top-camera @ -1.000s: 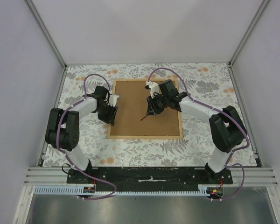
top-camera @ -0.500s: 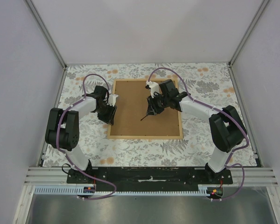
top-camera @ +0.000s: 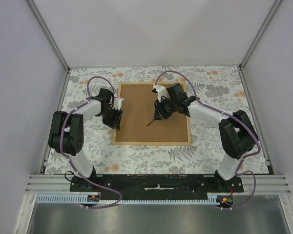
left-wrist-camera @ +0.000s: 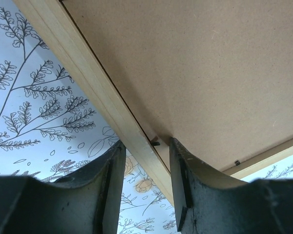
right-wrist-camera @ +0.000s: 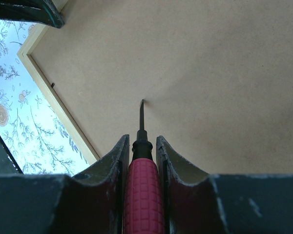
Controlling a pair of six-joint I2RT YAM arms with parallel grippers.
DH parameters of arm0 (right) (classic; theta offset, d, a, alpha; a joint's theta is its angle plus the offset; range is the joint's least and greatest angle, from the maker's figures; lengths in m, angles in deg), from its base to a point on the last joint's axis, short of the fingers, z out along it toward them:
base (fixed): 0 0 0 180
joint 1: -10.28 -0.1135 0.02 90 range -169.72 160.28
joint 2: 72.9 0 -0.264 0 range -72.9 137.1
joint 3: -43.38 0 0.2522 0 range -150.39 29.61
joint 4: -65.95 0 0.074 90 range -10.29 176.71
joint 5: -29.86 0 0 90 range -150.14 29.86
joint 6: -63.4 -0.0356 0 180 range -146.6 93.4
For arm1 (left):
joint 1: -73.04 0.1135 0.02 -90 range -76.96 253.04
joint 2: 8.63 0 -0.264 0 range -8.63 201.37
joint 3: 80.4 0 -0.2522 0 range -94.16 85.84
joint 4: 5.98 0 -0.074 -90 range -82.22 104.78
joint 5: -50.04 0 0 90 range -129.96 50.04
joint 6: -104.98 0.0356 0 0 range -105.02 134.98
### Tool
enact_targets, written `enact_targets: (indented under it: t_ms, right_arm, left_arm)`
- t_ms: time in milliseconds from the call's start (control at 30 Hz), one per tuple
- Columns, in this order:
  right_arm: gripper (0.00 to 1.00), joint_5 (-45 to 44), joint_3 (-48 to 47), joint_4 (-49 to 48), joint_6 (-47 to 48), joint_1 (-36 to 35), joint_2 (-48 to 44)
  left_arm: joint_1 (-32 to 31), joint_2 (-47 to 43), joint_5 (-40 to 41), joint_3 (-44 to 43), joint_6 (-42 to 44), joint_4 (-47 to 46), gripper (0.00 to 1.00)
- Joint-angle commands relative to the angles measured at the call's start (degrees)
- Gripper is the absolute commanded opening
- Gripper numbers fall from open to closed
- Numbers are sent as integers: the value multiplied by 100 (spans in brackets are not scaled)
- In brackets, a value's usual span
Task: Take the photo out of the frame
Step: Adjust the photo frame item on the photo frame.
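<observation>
Jaws parted, left gripper (left-wrist-camera: pixel 145 151) straddled the frame (left-wrist-camera: pixel 85 83) at its left-rail retaining tab (left-wrist-camera: pixel 155 143); right gripper (right-wrist-camera: pixel 141 141), clamping a hook pick (right-wrist-camera: pixel 142 185), sat farther inboard.

Floral-print tablecloth (top-camera: pixel 146 158); red-handled hook pick (right-wrist-camera: pixel 142 195); pale grey enclosure walls (top-camera: pixel 151 34)

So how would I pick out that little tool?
Find the large frame lying back-up mid-table on the flowered tablecloth. Over its brown backing board, the right gripper clamps a hook tool: pink-red gridded handle, thin dark shaft bent at the tip. Nothing else over the board is red.
</observation>
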Motion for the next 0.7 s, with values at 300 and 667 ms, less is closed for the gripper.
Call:
enact_targets:
  t_ms: [300, 667]
  right_arm:
    - [0, -86, 68, -68, 148, 8, 228]
    - [0, -77, 68, -50, 148, 8, 404]
  left_arm:
    - [13, 226, 160, -106, -87, -638, 25]
    - [83, -257, 55, -1, -131, -700, 2]
